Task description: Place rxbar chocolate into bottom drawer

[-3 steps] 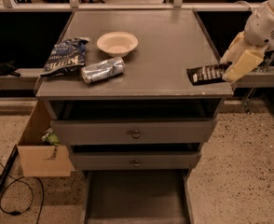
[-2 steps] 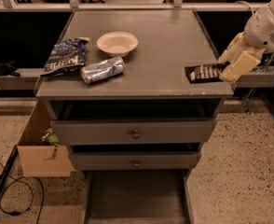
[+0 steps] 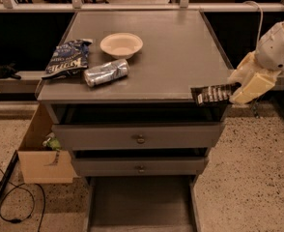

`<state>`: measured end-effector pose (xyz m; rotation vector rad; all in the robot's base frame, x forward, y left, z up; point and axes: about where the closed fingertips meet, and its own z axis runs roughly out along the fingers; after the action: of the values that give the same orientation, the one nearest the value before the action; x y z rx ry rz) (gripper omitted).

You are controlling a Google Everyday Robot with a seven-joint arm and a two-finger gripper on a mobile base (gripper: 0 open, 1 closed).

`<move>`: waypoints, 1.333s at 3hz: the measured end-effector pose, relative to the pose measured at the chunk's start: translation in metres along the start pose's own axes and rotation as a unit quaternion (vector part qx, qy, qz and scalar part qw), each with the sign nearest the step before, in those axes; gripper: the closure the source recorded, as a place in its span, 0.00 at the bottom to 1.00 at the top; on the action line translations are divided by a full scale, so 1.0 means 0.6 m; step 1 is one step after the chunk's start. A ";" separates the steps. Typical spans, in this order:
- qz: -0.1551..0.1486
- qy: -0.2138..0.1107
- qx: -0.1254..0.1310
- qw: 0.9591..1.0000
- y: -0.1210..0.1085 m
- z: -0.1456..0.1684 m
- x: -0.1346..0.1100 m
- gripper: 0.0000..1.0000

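The rxbar chocolate [image 3: 213, 94], a small flat black wrapper with white lettering, is held at its right end by my gripper [image 3: 239, 88], past the front right corner of the cabinet top [image 3: 171, 57]. My gripper's cream fingers [image 3: 250, 87] are shut on the bar and come in from the right. The bar sticks out to the left, over the cabinet's front edge. The bottom drawer [image 3: 141, 204] is pulled out at floor level, a shallow grey tray with nothing in it, below and to the left of the bar.
On the cabinet top lie a dark-blue chip bag [image 3: 65, 59], a crushed can [image 3: 106, 72] and a cream bowl [image 3: 121, 44]. Two upper drawers with round knobs [image 3: 140, 139] stand slightly open. A cardboard box [image 3: 43, 153] sits on the floor at the left.
My gripper has carried the rxbar chocolate forward and slightly down, from the top's right front corner to past its front edge.
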<state>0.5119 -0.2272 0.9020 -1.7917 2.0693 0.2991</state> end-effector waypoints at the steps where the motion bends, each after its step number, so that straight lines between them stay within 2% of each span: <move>1: 0.000 0.000 0.000 1.000 0.000 0.000 0.000 1.00; 2: 0.017 -0.033 -0.002 0.999 0.029 0.014 0.012 1.00; 3: 0.048 -0.103 -0.010 0.994 0.143 0.047 0.024 1.00; 4: 0.059 -0.134 -0.033 0.989 0.245 0.083 0.026 1.00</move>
<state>0.3732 -0.1973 0.8376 -1.5684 1.9948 0.6133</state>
